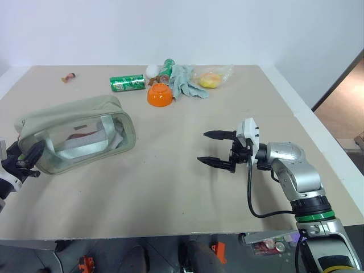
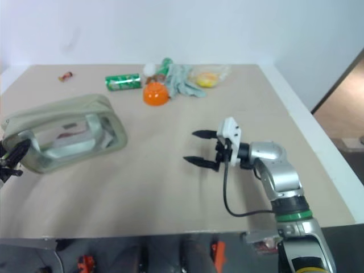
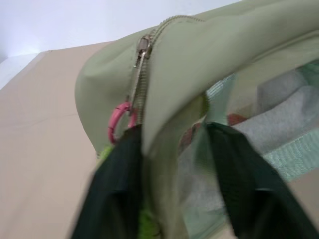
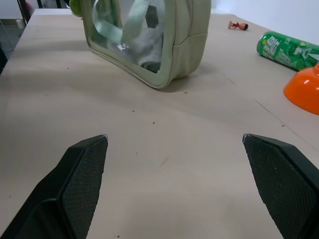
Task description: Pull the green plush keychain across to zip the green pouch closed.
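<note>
Left fingers [image 3: 119,184] pinch the green pouch [image 1: 79,133] end fold between them; your wrist cam adds pink ring [image 3: 117,124], green plush keychain [image 3: 145,221] beneath. Right gripper [image 1: 215,148] spread, empty.

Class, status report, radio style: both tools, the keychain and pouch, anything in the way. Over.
Left tool at zipper end of green pouch, plush keychain beside it. Right tool open, clear of pouch. Nothing blocking the zipper.

I see a beige table [image 1: 170,187] with a white border along its right edge, backed by a plain white wall [image 1: 170,28]. Past the table's far right corner a dark doorway edge and brown floor [image 1: 344,114] show. The light is even, with soft shadows.
</note>
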